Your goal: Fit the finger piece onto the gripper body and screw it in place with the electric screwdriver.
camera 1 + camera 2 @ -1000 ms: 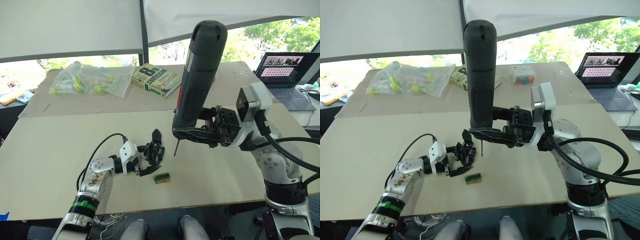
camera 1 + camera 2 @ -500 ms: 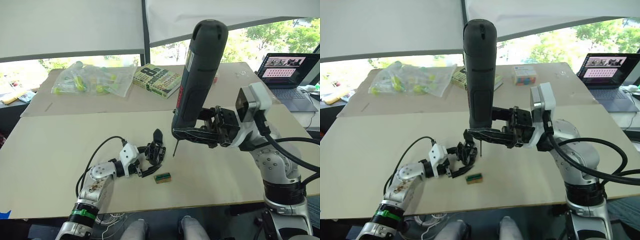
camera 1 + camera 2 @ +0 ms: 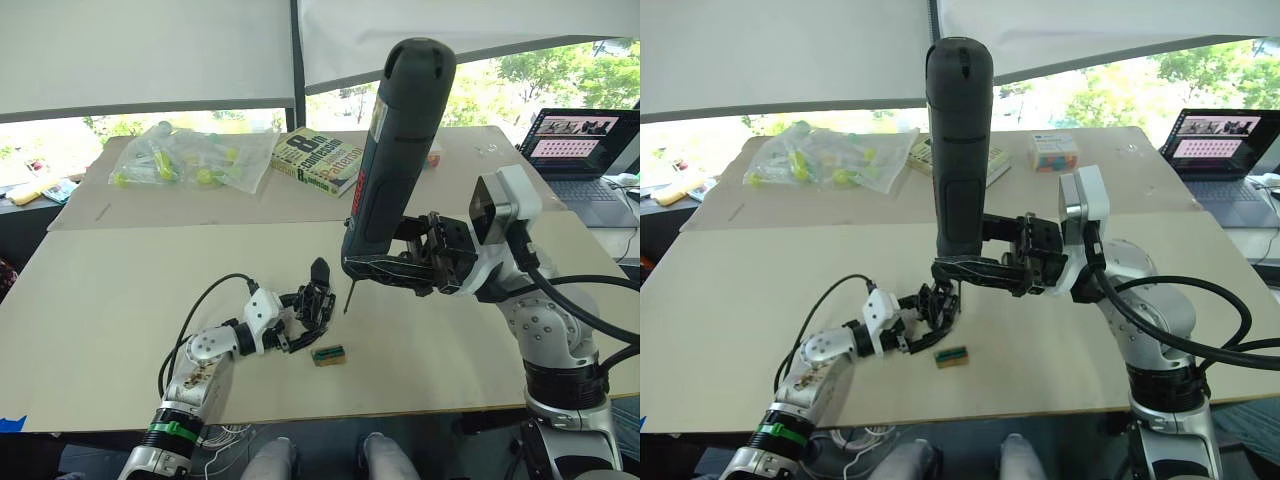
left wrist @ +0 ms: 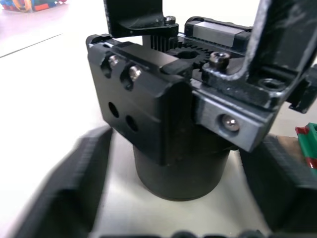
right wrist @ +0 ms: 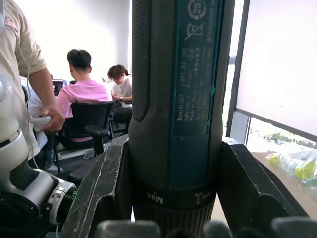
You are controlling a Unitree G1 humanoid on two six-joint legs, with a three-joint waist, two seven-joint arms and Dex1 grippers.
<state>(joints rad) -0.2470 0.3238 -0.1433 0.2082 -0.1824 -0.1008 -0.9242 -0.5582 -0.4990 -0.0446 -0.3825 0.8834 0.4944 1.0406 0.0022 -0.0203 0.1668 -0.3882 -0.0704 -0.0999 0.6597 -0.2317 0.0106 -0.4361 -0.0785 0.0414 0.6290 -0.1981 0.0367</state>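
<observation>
The gripper body (image 3: 318,302), a black blocky assembly on a round base, stands on the table. In the left wrist view two black upright pieces (image 4: 133,17) rise from its top; I cannot tell which is the finger piece. My left gripper (image 3: 303,327) is open, with its fingers (image 4: 64,193) either side of the round base and a small gap on each side. My right gripper (image 3: 378,270) is shut on the electric screwdriver (image 3: 395,150) and holds it upright. Its thin bit (image 3: 347,297) points down just right of the gripper body, above the table.
A small green and dark block (image 3: 327,354) lies just in front of the gripper body. At the back are a plastic bag of parts (image 3: 185,158), a book (image 3: 318,160) and a colourful box (image 3: 1054,150). A laptop (image 3: 580,140) is at far right. People sit behind (image 5: 84,94).
My left gripper has stayed in place, still open around the gripper body's base. The screwdriver has stayed nearly still in my right gripper.
</observation>
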